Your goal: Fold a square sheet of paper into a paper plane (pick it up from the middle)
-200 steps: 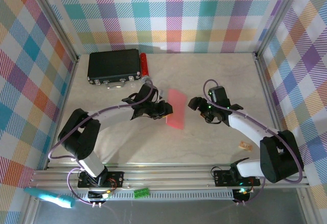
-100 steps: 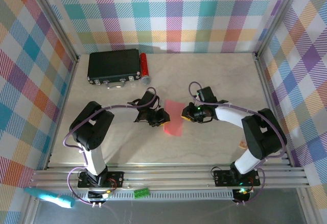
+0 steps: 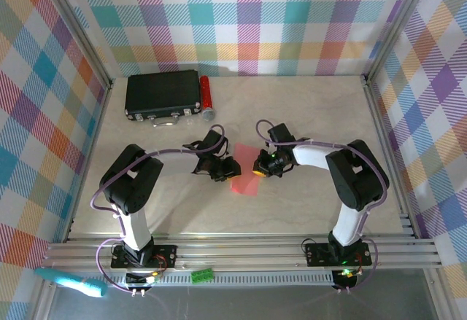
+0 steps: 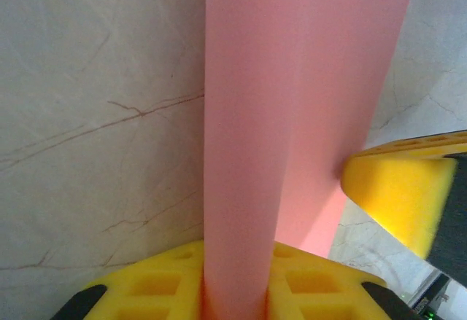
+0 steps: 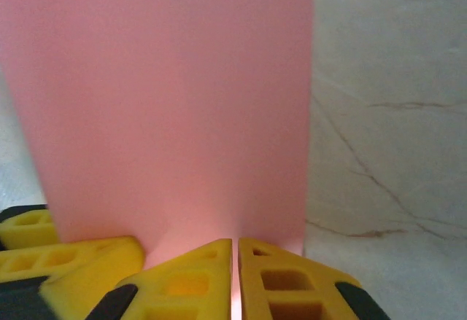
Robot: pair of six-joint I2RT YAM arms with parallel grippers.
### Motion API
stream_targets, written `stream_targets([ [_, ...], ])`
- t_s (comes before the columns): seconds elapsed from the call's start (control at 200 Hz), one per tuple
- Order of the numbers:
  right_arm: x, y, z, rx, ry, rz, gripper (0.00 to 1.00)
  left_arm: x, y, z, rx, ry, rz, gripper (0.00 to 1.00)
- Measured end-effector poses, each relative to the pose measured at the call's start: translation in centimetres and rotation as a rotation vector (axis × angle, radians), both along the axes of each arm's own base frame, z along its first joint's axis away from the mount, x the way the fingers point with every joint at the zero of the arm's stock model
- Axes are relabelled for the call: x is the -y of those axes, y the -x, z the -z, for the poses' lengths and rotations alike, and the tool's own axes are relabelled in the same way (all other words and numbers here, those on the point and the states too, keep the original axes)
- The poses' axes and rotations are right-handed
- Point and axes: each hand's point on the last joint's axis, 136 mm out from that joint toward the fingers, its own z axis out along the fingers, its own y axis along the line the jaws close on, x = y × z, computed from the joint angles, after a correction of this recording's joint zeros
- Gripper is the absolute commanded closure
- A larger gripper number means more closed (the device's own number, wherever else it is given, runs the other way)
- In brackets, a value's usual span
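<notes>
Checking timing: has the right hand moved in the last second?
Yes. The right hand went left, away from the right rail, to the paper.

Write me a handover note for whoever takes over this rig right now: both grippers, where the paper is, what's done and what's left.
Left gripper: jaws shut on the square sheet of paper, from its left side.
Right gripper: jaws nearly shut, tips resting on the same sheet at the opposite side without pinching it.
Sheet: between the two grippers at the middle of the table, bent lengthwise rather than flat. I cannot tell whether it is clear of the surface.
Done: sheet gripped by the left arm only.
Left: nearly all the folding, since there is no dart shape or sharp tip yet.
</notes>
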Motion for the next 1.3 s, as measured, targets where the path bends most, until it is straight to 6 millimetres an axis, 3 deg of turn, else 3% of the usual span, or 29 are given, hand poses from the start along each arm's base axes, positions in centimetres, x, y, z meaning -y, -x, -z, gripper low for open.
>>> stream_targets([
  [0.125,0.0,-0.1,0.1,-0.004,0.008,0.000,0.87,-0.2,0.0,-0.2,0.001,-0.026,0.012,0.67],
  [0.48,-0.1,-0.1,0.1,-0.009,0.007,-0.001,0.87,-2.1,0.3,-1.5,0.009,-0.160,0.059,0.29],
  [0.625,-0.3,-0.3,0.0,-0.002,-0.005,-0.002,0.86,-2.1,0.0,-2.0,0.026,-0.176,0.076,0.20],
  [0.95,-1.6,-1.0,-1.1,0.034,-0.083,-0.021,0.85,-2.5,-0.6,-2.1,0.052,-0.226,0.095,0.19],
  [1.3,-2.3,-1.4,-1.8,0.057,-0.125,-0.032,0.84,-4.0,-1.2,-1.0,0.063,-0.342,0.119,0.29],
])
